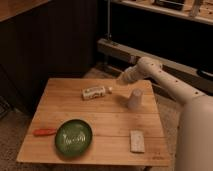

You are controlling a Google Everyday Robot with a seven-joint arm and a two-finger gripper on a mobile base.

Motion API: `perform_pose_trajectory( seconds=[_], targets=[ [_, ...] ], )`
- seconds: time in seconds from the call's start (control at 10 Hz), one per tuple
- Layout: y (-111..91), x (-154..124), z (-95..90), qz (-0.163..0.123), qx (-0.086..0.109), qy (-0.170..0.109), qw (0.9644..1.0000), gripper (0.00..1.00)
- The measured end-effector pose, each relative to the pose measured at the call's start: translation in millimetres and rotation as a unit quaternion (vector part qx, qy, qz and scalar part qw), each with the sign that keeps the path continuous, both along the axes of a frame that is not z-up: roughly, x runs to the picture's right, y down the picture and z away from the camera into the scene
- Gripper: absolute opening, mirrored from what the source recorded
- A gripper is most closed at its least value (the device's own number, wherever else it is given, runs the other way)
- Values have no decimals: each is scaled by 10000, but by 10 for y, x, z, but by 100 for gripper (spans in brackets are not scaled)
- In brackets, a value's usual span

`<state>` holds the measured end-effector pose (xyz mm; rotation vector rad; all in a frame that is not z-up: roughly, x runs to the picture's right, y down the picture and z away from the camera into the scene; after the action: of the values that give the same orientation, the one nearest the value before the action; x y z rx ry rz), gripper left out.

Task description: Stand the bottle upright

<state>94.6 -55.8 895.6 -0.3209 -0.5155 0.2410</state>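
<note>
Jaws hover near the cream-labelled, white-capped bottle (94,92) lying sideways.

- I am holding my arm (167,82) stretched out from my white body (197,132), which is filling the lower right corner of the view.
- The upper link is rising up and leftward to a rounded joint (149,65), and I am bending the arm there.
- The forearm is sloping down from that joint toward the left of the view.
- My gripper (119,82) is hanging at the forearm's end, pointing down and leftward, well apart from my body.
</note>
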Motion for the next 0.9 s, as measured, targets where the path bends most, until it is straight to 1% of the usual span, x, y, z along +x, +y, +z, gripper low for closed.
perform_pose_trajectory(
  seconds=[0.1, 0.3, 0.4, 0.5, 0.6, 0.7, 0.8, 0.9],
  targets=[
    [-68, -61, -47, -161, -96, -36, 9998, 17],
    [-122, -232, 5, -485, -465, -144, 9976, 34],
    [-126, -326, 94, -672, -772, -234, 9945, 45],
    [-124, -426, 169, -807, -999, -340, 9911, 57],
    [-119, -439, 194, -881, -1137, -381, 9889, 67],
    [-89, -422, 223, -907, -1218, -391, 9876, 76],
    [-47, -434, 280, -904, -1256, -400, 9871, 80],
    [-11, -381, 294, -858, -1283, -401, 9872, 80]
  ],
)
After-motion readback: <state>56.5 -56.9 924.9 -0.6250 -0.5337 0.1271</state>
